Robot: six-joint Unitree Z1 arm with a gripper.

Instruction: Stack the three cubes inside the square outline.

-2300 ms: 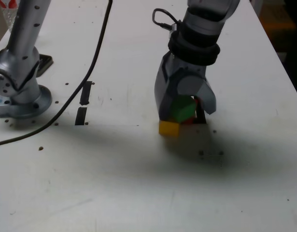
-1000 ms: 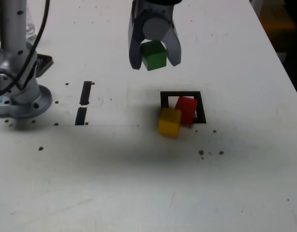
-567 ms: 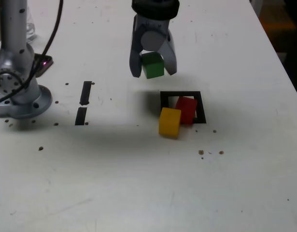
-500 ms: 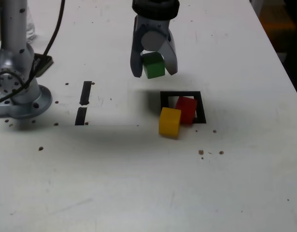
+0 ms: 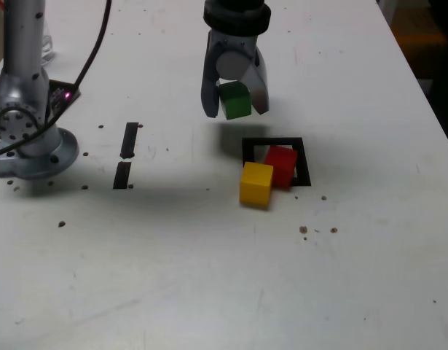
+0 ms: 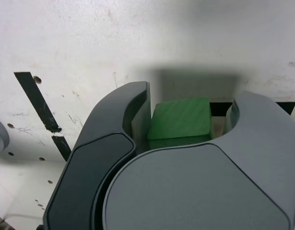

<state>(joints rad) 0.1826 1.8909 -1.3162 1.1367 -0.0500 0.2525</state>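
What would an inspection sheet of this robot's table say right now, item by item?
Surface: white table, scuffed, with dark specks.
Job's things: red cube inside square outline; yellow cube on its edge, touching red; green cube held in the air.
Clutter: two tape strips.
Fingers: gripper shut on green cube, beside the outline rather than over it.
Cables: black cable by arm base.
Surroundings: dark floor past the table's edge.

In the wrist view the grey gripper body (image 6: 185, 187) hides the lower part of the small green cube (image 6: 180, 118); only slivers of the black tape square outline (image 6: 284, 107) show; the yellow and red cubes are hidden.
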